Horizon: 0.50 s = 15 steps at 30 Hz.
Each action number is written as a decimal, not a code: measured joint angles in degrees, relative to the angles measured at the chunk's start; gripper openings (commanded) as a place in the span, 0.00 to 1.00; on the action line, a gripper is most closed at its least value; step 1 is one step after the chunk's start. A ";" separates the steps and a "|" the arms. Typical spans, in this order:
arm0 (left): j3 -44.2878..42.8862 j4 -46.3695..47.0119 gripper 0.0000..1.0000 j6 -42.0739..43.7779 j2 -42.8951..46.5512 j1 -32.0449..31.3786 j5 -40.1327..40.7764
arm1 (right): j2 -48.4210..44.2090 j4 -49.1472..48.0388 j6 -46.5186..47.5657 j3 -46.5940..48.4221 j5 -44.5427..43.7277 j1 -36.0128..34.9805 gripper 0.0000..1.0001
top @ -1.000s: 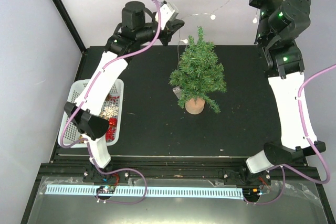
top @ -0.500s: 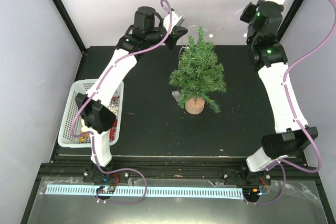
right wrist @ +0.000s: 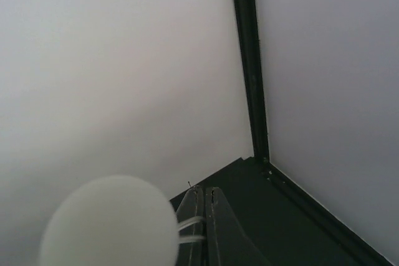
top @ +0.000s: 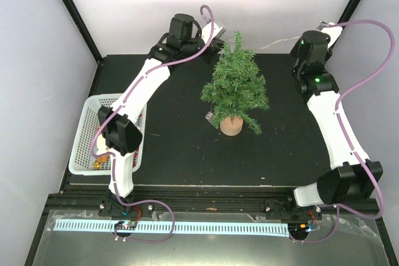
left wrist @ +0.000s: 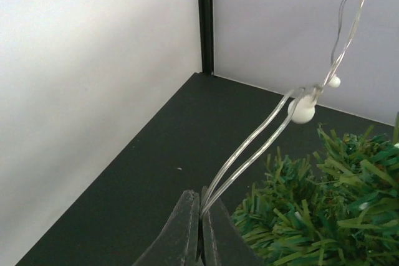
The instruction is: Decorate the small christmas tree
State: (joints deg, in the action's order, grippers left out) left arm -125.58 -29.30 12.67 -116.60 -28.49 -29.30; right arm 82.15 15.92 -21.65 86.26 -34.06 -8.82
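The small christmas tree (top: 235,85) stands upright mid-table on its tan stump (top: 231,126), and its needles fill the lower right of the left wrist view (left wrist: 324,210). A thin clear light string (top: 274,43) runs behind the tree top between both grippers. My left gripper (top: 219,42) is just left of the tree top, shut (left wrist: 201,213) on a doubled strand of the light string (left wrist: 249,157) that carries a white bulb (left wrist: 302,110). My right gripper (top: 297,44) is at the back right, shut (right wrist: 204,200) on the string (right wrist: 190,230), with a blurred white bulb (right wrist: 109,222) close to the lens.
A white basket (top: 81,148) with ornaments sits at the left table edge, partly under the left arm. A small grey tag-like piece (top: 209,116) lies beside the stump. The back wall and black corner posts (right wrist: 249,60) are close behind both grippers.
Both arms came down. The left gripper shifted right toward the tree top, the right gripper dropped and moved left, and the string now hangs lower behind the tree.
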 measured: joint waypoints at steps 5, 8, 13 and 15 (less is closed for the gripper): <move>-0.24 -0.13 0.11 0.28 -0.94 -1.60 0.48 | -5.53 0.44 -2.80 -4.44 -2.99 0.44 0.01; -0.33 -0.44 0.20 0.87 -1.79 -2.38 1.42 | -8.87 0.96 -4.33 -8.15 -4.02 0.50 0.01; -0.33 -0.70 0.62 1.07 -2.56 -2.71 4.00 | -10.34 3.19 -5.70 -11.37 -6.05 0.52 0.01; -0.33 -0.66 0.71 0.74 -2.56 -2.71 5.14 | -10.03 3.93 -6.12 -12.41 -6.62 0.52 0.01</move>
State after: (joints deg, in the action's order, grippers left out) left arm -125.91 -29.95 13.41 -119.15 -31.20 -24.16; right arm 72.12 19.86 -27.77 73.84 -40.69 -8.29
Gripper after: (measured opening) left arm 0.603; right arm 0.013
